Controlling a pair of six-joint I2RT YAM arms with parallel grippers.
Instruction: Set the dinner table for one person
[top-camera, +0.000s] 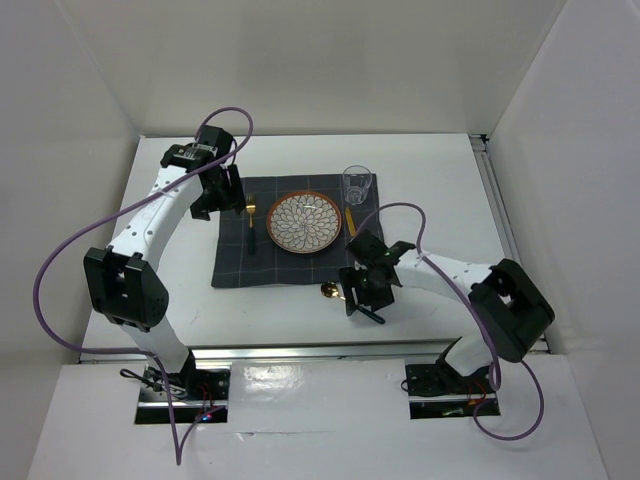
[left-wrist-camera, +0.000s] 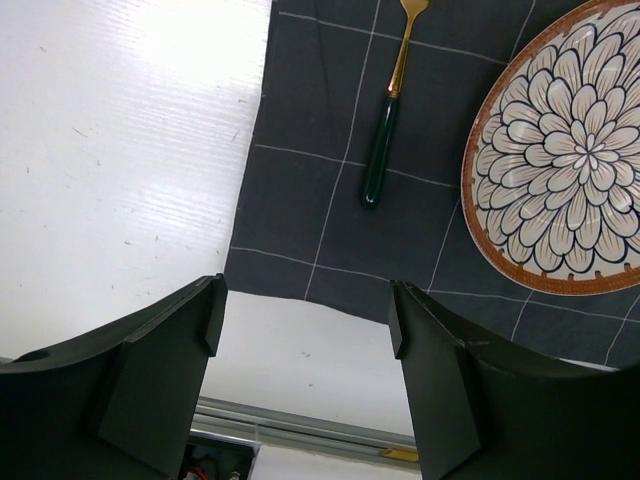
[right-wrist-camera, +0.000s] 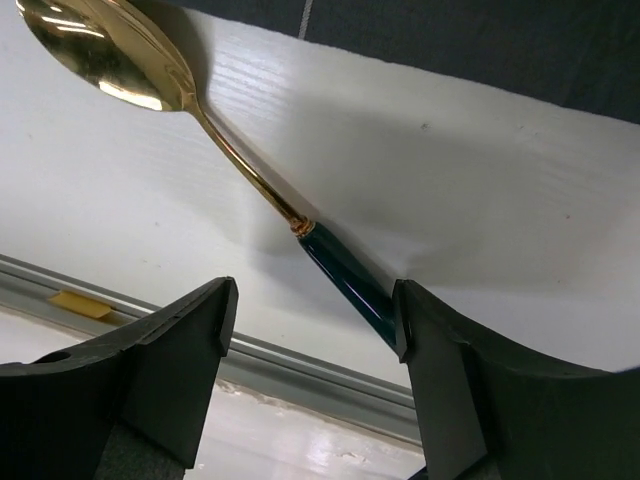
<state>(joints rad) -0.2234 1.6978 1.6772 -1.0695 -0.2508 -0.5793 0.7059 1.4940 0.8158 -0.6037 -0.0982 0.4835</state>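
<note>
On the white dinner table lies a dark checked placemat with a flower-patterned plate on it. A fork lies left of the plate and a gold knife right of it. A glass stands at the mat's far right corner. A gold spoon with a dark handle lies on the bare table just in front of the mat. My right gripper hangs open over that handle, which runs past one finger. My left gripper is open and holds nothing, left of the fork.
A silver rail runs along the table's near edge, close in front of the spoon. White walls close in the table on the left, the back and the right. Purple cables loop off both arms.
</note>
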